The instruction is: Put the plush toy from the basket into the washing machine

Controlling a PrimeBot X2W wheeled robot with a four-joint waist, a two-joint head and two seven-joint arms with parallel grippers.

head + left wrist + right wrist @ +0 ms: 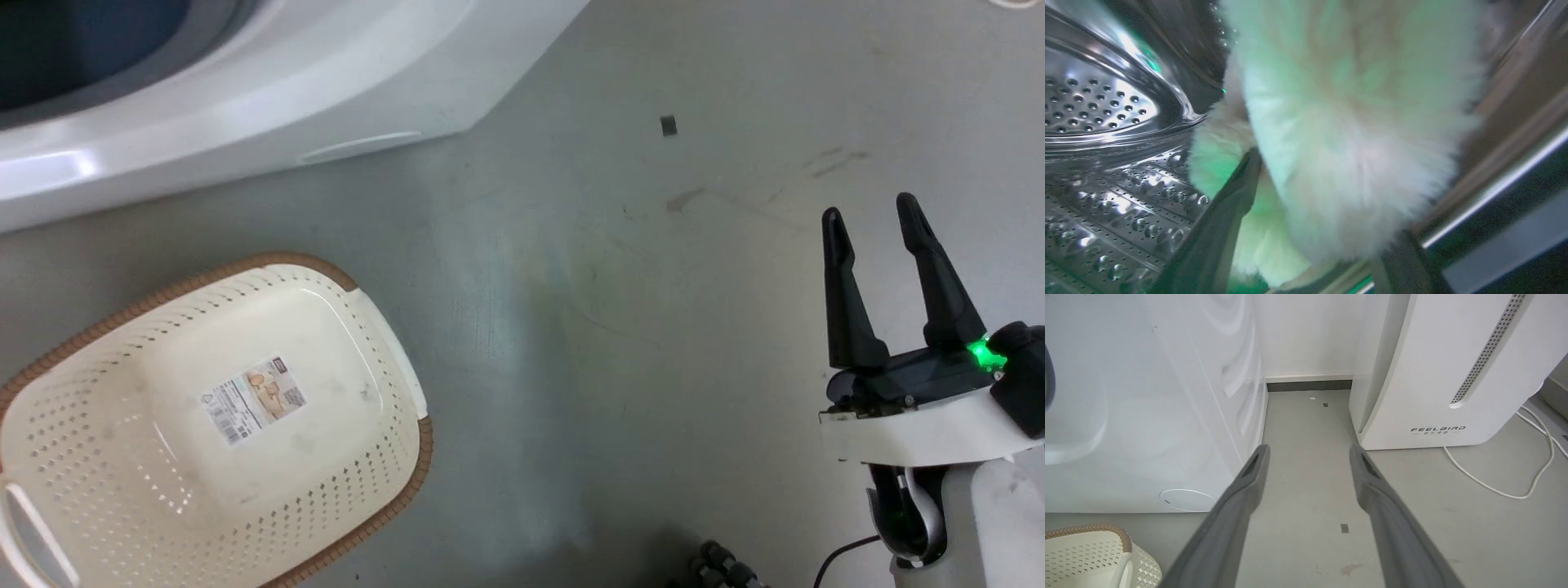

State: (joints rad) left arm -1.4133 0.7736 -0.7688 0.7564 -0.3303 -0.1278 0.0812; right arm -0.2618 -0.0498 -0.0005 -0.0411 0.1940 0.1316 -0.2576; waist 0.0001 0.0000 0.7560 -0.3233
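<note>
Hanging inside the perforated steel drum (1106,102) of the washing machine (245,90), the plush toy (1355,134) takes up the centre and upper right of the left wrist frame. Its shaggy fur is tinted green.

Left gripper (1306,155): fingers either side of the toy, fur pressed against the left finger (1229,212). The other fingertip is buried in fur, but the gripper is open, not clamped.

Right gripper (869,211): released, fingers spread with nothing between them, at the right edge of the head frame over bare grey floor (571,327).

Basket (82,457): lower left of the head frame, on the floor below the washer's white front. The paper label (255,400) on its bottom is exposed.

Right wrist frame: white FEELBIRD appliance (1453,375) at upper right, with a white cable (1494,490) on the floor beside it.
</note>
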